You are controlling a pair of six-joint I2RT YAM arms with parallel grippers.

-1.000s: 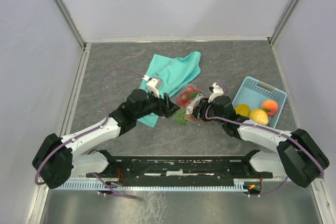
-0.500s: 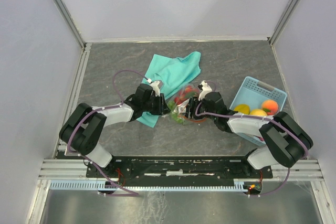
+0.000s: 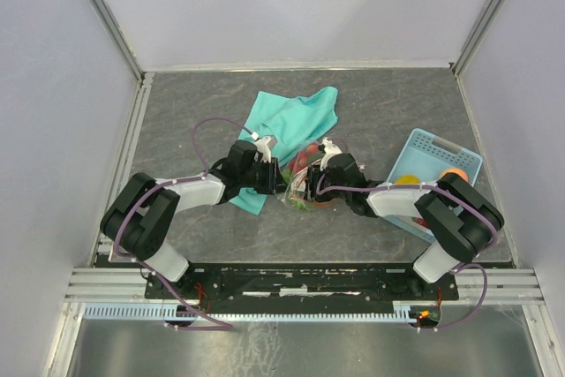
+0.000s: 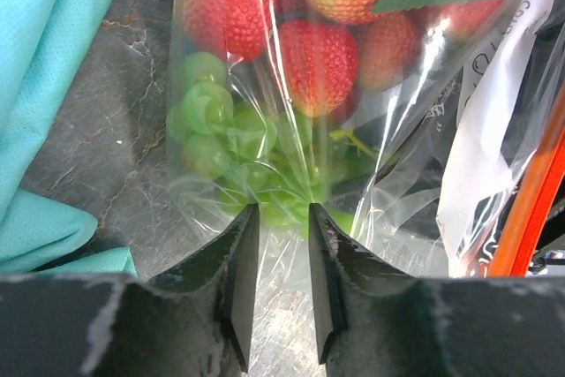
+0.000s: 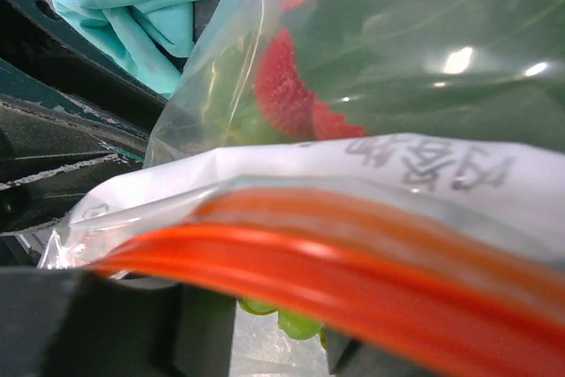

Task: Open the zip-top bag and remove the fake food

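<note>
The zip-top bag (image 3: pixel 306 168) lies mid-table between both grippers, clear, with red berries (image 4: pixel 320 52) and green grapes (image 4: pixel 212 116) inside. My left gripper (image 3: pixel 282 186) is at the bag's left bottom edge. In the left wrist view (image 4: pixel 282 218) its jaws stand narrowly apart with the bag's film gathered between them. My right gripper (image 3: pixel 308 184) is at the bag's mouth. The orange-red zip strip (image 5: pixel 371 280) crosses over its fingers (image 5: pixel 203 337), which stand apart with green grapes (image 5: pixel 296 322) between them; the tips are hidden. A lemon (image 3: pixel 408 181) and a peach (image 3: pixel 454 174) lie in the basket.
A teal cloth (image 3: pixel 296 116) lies behind and left of the bag, partly under my left arm. A light blue basket (image 3: pixel 439 145) stands at the right, partly covered by my right arm. Grey walls enclose the table on three sides.
Both arms came down from a raised pose to the table. My right gripper then slid left against the bag's mouth. My left gripper stayed at the bag's edge.
</note>
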